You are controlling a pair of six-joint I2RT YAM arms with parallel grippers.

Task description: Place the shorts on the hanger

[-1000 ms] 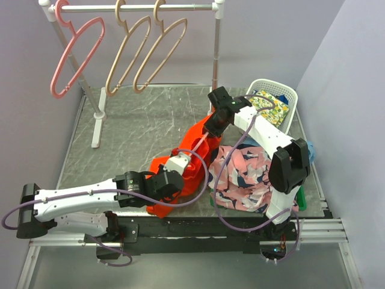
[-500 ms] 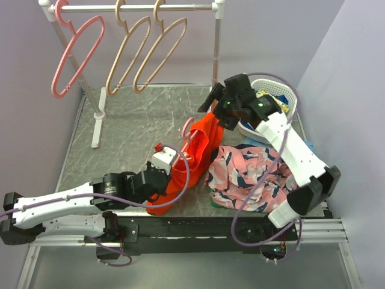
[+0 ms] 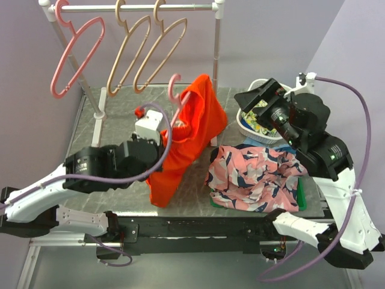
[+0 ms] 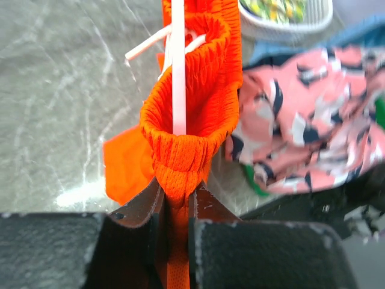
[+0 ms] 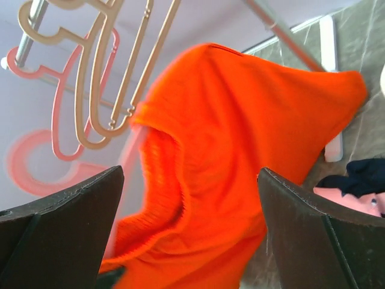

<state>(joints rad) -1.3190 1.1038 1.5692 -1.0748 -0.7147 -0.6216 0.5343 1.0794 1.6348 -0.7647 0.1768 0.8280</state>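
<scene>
Since the right gripper [image 5: 189,232] let go and swung right, jaws spread, near the basket [image 3: 243,124] of floral cloth [image 3: 261,120], the left gripper [image 4: 177,201] pinches the shorts [image 3: 194,129] waistband, lifted higher mid-table on the hanger [image 3: 174,85].

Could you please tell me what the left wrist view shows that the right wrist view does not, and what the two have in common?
Only the left wrist view: the left gripper pinching the gathered waistband of the shorts.
Only the right wrist view: the right gripper open and holding nothing, and the tan hangers on the rail.
Both views: the orange shorts and the pink hanger. The left wrist view shows its arm inside the waistband, the right wrist view its hook.
</scene>
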